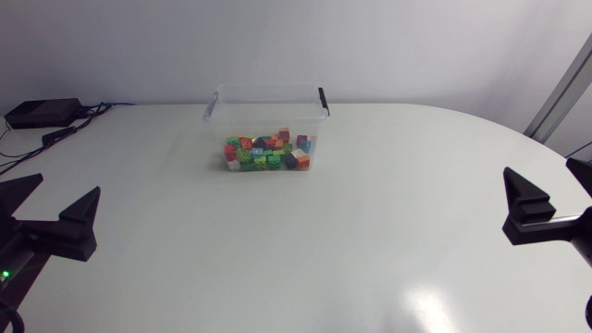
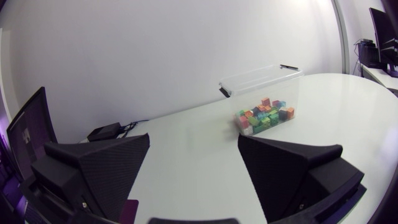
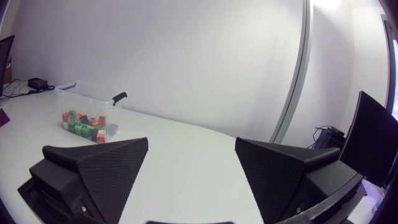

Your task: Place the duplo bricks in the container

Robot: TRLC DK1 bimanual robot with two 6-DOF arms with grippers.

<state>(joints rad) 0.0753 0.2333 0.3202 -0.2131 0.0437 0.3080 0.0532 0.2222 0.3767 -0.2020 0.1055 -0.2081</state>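
Holding the left claw [image 1: 67,185] spread wide and pinching nothing, well up at the left edge of the bench [image 1: 305,250], well apart from everything else. Holding the right claw [image 1: 538,168] spread in the same way, also pinching nothing, at the bench's right edge.

Looking out from each wrist view over the two wedge fingers toward the container [image 1: 266,116], which is standing well ahead near the far side of the bench, roughly midway between the two arms. Seeing it open at the top, with a black clip [image 1: 324,100] at its rim. Seeing through its clear walls the duplo bricks [image 1: 268,154]: a mixed heap of red, green, orange, blue and white, lying on its floor and filling only its lowest part. Noting a black box [image 1: 42,113] with cables at the far left corner, apart from the task.

Judging the placing step as done, or all but done: finding every visible brick inside the container and none in either claw. Judging the next move as calling for no grasp, unless spotting a stray brick beyond these views. In that case:

- locating it first
- lowering a spread claw over it and pinching from two sides
- carrying it over the open rim and releasing above the heap
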